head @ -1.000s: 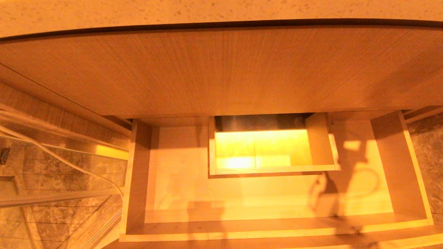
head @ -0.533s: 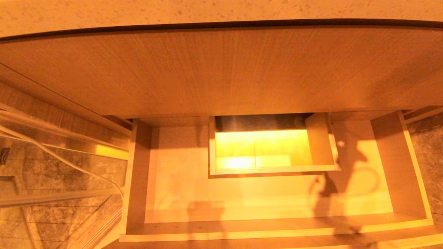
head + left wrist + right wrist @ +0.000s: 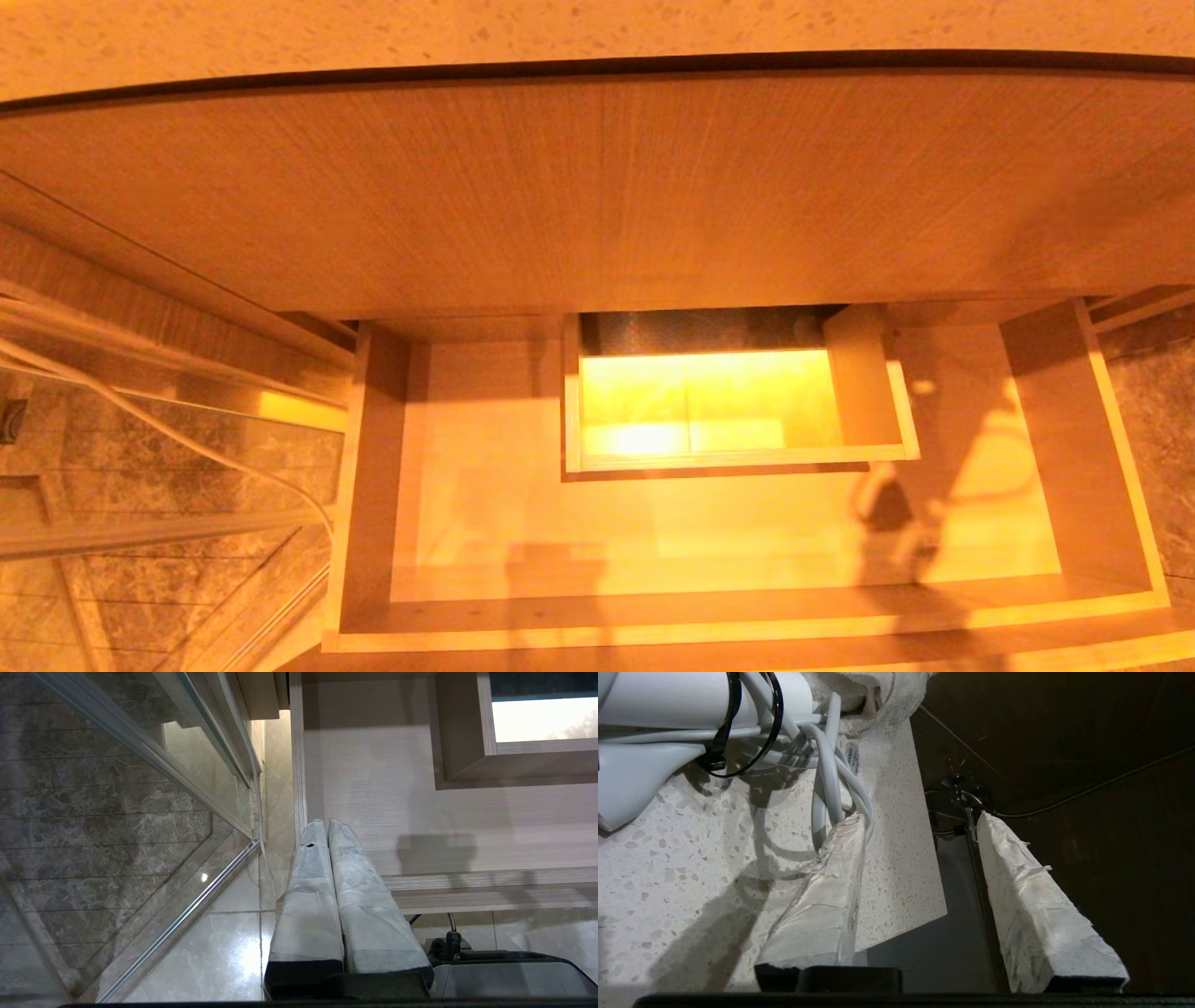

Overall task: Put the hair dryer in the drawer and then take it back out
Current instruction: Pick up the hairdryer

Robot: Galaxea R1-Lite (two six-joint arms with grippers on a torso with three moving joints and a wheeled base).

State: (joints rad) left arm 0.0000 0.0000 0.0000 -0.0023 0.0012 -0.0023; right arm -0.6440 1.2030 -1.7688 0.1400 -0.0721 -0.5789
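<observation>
Cord of hair dryer (image 3: 668,723) — perhaps touching right gripper (image 3: 920,821)

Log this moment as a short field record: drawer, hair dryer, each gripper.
drawer: pulled open, nothing lying in it, boxed cut-out at mid-back
hair dryer: on the speckled countertop, cord bound with black ties
right gripper: open beside the dryer's cord, holding nothing
left gripper: shut, parked by the drawer's left side, above the floor
</observation>
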